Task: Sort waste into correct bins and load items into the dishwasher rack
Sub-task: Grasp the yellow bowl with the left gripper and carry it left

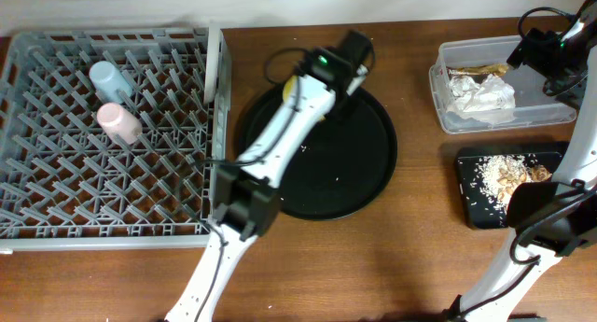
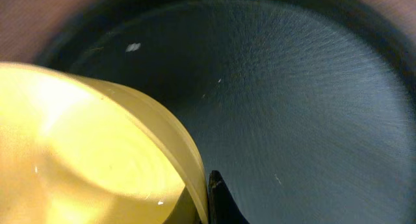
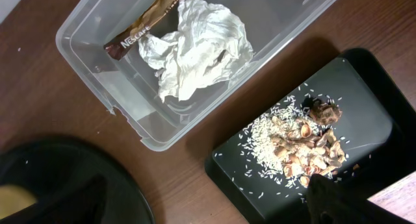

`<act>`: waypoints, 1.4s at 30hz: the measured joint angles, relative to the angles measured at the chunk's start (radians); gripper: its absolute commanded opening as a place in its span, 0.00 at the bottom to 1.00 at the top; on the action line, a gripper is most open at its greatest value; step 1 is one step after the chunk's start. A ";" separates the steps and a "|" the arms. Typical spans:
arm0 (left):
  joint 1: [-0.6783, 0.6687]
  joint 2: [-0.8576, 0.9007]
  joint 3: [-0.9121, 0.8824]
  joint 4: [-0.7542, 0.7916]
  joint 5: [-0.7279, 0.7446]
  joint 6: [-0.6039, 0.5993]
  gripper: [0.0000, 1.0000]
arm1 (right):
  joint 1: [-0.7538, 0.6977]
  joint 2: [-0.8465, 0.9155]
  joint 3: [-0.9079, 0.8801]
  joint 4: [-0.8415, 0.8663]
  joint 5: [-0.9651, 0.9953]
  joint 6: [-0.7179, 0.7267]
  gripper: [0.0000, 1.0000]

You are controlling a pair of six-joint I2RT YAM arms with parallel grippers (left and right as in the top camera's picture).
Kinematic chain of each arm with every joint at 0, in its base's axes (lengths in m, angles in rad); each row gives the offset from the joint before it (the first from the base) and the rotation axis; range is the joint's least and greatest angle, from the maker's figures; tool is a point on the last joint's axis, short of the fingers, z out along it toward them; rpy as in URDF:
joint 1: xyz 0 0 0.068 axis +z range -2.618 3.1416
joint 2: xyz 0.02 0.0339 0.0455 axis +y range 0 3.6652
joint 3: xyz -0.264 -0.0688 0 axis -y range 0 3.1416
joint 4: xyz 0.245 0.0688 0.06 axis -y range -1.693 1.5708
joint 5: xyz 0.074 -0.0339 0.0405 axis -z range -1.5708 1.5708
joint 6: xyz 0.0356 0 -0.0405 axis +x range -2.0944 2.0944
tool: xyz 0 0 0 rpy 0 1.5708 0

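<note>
My left gripper (image 1: 310,83) is over the far side of the big round black tray (image 1: 326,187). It is shut on the rim of the yellow bowl (image 2: 84,159), with one dark finger (image 2: 218,198) outside the wall; a sliver of the bowl (image 1: 293,83) shows beside the arm. My right gripper (image 3: 205,185) is open and empty, high above the clear tub (image 1: 448,117). The tub (image 3: 84,62) holds a crumpled white napkin (image 3: 195,49) and a brown wrapper (image 3: 140,32). The flat black tray (image 3: 364,126) holds food scraps (image 3: 305,143). The plate and chopsticks are out of view.
The grey dishwasher rack (image 1: 56,205) fills the left, with the light-blue cup (image 1: 112,77) and the pink cup (image 1: 119,123) standing among its pegs. The flat black tray (image 1: 471,210) lies in front of the tub at the right. Rice grains are scattered on it.
</note>
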State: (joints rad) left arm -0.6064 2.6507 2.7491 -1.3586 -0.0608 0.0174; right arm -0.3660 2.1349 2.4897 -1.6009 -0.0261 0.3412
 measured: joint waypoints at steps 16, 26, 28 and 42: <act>1.172 -0.465 -0.304 -0.172 0.994 -0.046 0.01 | 0.000 0.000 0.000 0.000 0.000 0.000 0.98; 1.447 -0.449 -0.800 0.334 1.481 0.040 0.01 | 0.000 0.000 0.000 0.000 0.000 0.000 0.98; 1.442 -0.449 -0.813 0.354 1.550 0.040 0.01 | 0.000 0.000 0.000 0.000 0.000 0.001 0.98; 1.385 -0.286 -0.818 0.594 1.633 0.040 0.01 | 0.000 0.000 0.000 0.000 0.000 0.000 0.98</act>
State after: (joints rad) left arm 0.7788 2.3646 1.9316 -0.7643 1.5723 0.0574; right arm -0.3660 2.1349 2.4897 -1.6009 -0.0265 0.3412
